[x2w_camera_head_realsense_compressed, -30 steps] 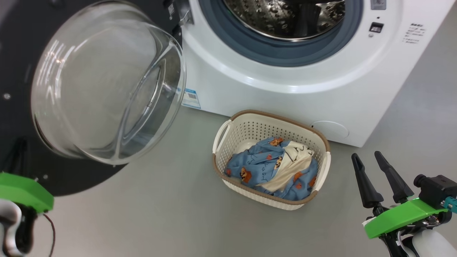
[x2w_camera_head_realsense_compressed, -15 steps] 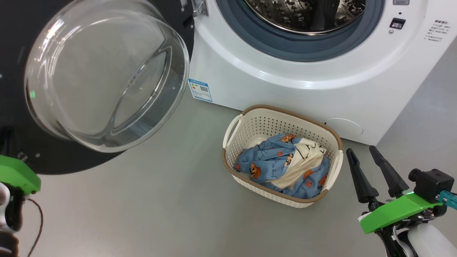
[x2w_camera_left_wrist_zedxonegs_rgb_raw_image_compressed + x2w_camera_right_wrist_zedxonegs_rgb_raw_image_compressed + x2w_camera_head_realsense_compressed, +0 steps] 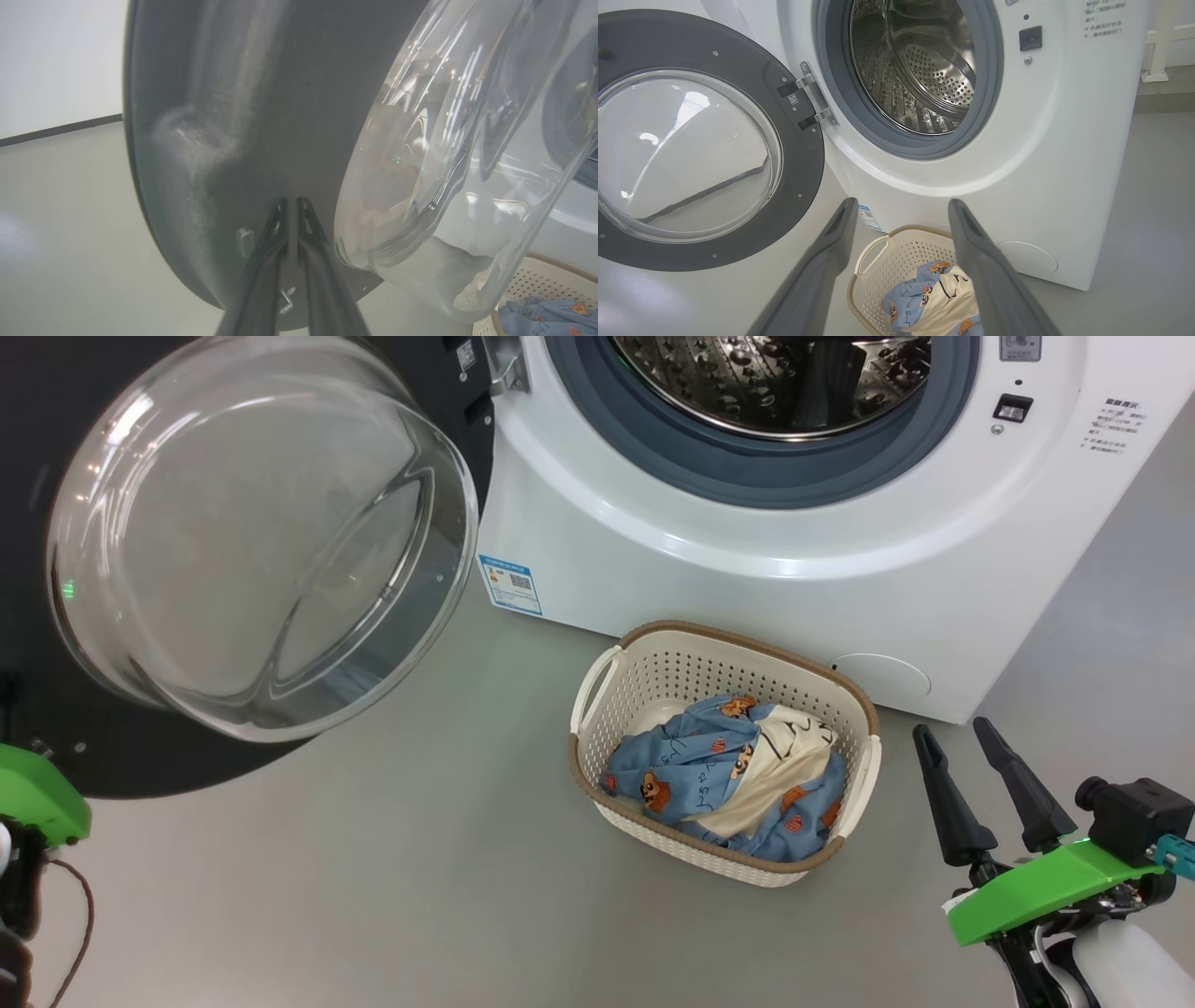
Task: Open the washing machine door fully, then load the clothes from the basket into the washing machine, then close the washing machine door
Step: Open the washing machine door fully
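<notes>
The washing machine [image 3: 747, 588] [image 3: 1064, 163] stands with its steel drum [image 3: 920, 70] exposed. Its door [image 3: 252, 541] [image 3: 691, 149] is swung wide to the left, the glass bowl bulging out of the black rim. The basket [image 3: 719, 644] [image 3: 878, 252] sits on the floor before the machine, holding the blue printed and cream clothes [image 3: 728, 775] [image 3: 929, 298]. My left gripper [image 3: 290, 205] is shut, its tips close against the door's dark inner face [image 3: 261, 116], with nothing held. My right gripper [image 3: 952, 733] [image 3: 901, 207] hangs open to the right of the basket, above the floor.
Grey floor [image 3: 373, 896] spreads in front of the machine and under the door. A blue label [image 3: 510, 584] is stuck low on the machine's front, a round service cap [image 3: 882, 677] at its lower right. A white wall with dark skirting [image 3: 56, 130] lies beyond the door.
The head camera has shifted, so the whole picture slides a little. My right gripper stays open beside the basket, and the door and clothes keep their places.
</notes>
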You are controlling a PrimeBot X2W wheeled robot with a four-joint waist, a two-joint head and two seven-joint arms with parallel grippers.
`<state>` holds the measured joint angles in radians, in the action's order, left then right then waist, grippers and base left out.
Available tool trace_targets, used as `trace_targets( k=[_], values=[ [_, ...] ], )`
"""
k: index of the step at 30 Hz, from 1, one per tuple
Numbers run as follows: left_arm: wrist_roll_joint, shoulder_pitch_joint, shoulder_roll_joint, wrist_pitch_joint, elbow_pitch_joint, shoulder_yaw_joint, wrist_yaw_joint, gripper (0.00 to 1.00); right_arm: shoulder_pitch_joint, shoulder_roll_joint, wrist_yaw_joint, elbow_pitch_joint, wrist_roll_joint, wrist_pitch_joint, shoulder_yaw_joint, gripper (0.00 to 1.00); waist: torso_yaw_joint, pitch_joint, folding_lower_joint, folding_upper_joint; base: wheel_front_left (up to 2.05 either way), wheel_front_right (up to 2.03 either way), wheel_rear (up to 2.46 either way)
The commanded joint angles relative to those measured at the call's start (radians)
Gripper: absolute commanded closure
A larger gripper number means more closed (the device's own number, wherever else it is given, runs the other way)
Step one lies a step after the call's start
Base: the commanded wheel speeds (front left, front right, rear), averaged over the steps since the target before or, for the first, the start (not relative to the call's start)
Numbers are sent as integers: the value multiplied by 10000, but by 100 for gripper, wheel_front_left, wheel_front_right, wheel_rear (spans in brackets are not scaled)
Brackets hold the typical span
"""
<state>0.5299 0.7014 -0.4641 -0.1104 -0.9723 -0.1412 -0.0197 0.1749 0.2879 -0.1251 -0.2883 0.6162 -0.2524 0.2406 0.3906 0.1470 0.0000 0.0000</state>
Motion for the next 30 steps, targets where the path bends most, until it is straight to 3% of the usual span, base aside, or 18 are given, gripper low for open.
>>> trace_targets(
  k=[1,13,23,25,26,30],
  values=[
    [-75,478,-744,-131,63,284,-26,100,69,150,-56,230,8,-93,87,0,5,-18,0,0,0,0,0],
    [-338,415,-577,-761,-386,-232,-382,100,-106,190,-56,299,-32,-93,-96,0,-14,-233,0,0,0,0,0],
    [-366,-342,-600,-1102,583,-441,-496,100,-306,263,-56,334,24,-93,-148,0,-119,-523,0,0,0,0,0],
    [-358,-600,-553,-1139,1011,-459,-413,49,-353,287,-56,342,21,-93,-130,0,-195,-658,0,0,0,0,0],
    [-350,-748,-526,-1147,1274,-469,-363,0,-380,304,-56,345,23,-93,-125,0,-244,-721,0,0,0,0,0],
    [-209,-1419,-414,-1073,2486,-449,-194,0,-540,371,-56,358,58,-93,-97,0,-455,-1007,0,0,0,0,0]
  ],
)
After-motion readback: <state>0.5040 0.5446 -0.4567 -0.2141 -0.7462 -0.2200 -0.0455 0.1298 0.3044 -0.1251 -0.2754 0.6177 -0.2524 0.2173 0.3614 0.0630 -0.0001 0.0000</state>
